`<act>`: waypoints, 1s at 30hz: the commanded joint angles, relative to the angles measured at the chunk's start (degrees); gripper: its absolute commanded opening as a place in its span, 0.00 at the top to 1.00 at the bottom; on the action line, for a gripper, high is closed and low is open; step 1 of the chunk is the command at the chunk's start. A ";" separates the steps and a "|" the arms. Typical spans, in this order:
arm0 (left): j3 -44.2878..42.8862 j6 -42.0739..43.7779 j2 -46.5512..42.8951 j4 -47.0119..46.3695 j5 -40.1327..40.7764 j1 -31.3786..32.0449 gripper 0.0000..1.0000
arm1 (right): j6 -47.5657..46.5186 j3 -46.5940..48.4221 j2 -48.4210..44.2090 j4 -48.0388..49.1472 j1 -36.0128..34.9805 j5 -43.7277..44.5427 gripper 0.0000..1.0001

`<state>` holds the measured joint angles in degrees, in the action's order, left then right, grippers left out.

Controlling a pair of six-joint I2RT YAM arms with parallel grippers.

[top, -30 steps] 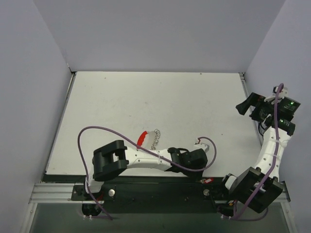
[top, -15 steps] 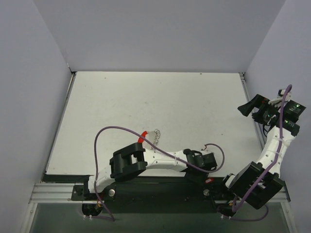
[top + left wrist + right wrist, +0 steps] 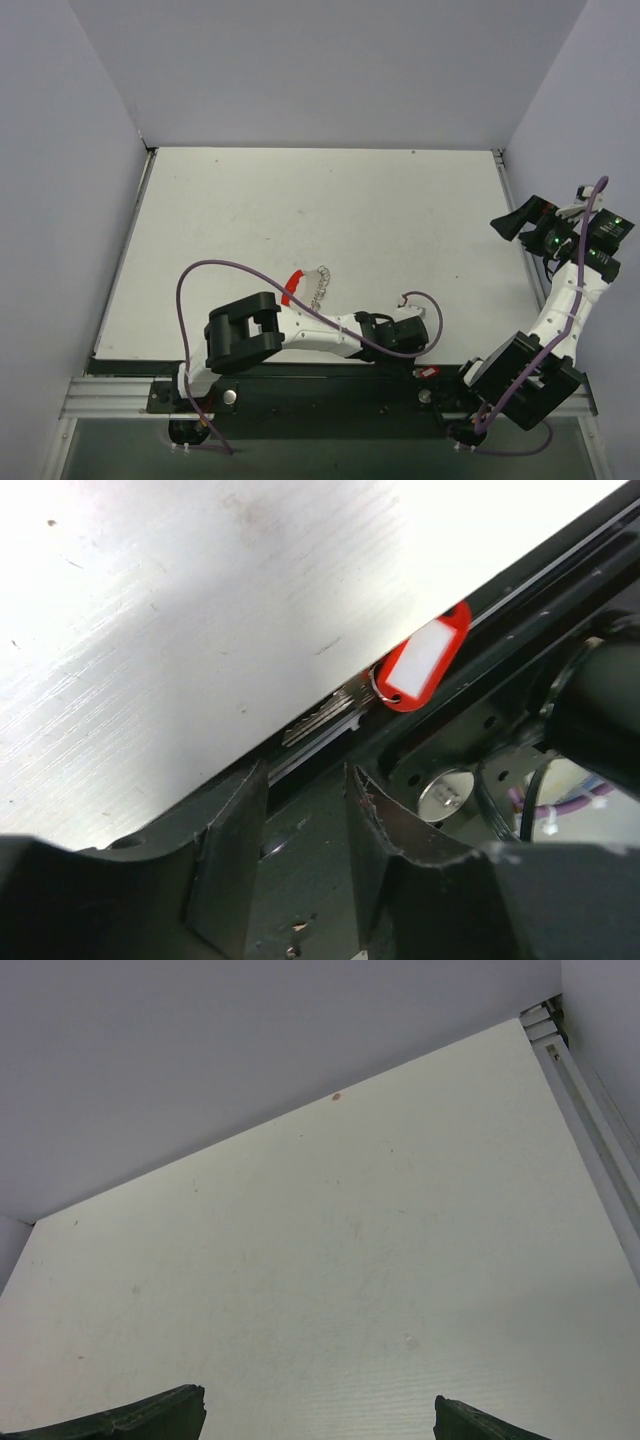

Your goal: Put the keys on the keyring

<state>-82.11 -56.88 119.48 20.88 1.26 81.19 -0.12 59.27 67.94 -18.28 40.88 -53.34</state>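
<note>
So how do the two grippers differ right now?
The left gripper hangs low over the table's near edge, jaws partly apart, by a red-tagged key. The right gripper sits at the right edge, jaws wide, pointing across the table. Both hold nothing.

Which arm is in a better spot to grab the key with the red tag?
Probably left. The left fingers hang beside the red-tagged key at the table's near edge; the right fingers are off at the right side, facing bare tabletop.
</note>
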 commanded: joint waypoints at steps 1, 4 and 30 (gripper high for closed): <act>1.60 -3.06 -5.04 -8.31 2.00 -0.42 0.55 | -0.93 -0.29 -0.44 0.09 0.69 -3.52 0.00; 3.62 -3.85 -5.93 -12.35 1.82 -0.33 0.60 | -0.93 -0.38 -0.44 0.09 1.04 -4.05 0.00; -17.73 -4.82 9.27 9.00 4.37 2.13 0.47 | -2.08 -2.14 0.09 0.79 6.31 -11.07 0.00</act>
<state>-95.22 -59.86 126.15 25.74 4.40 82.72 -0.82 57.69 67.94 -18.26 45.76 -59.44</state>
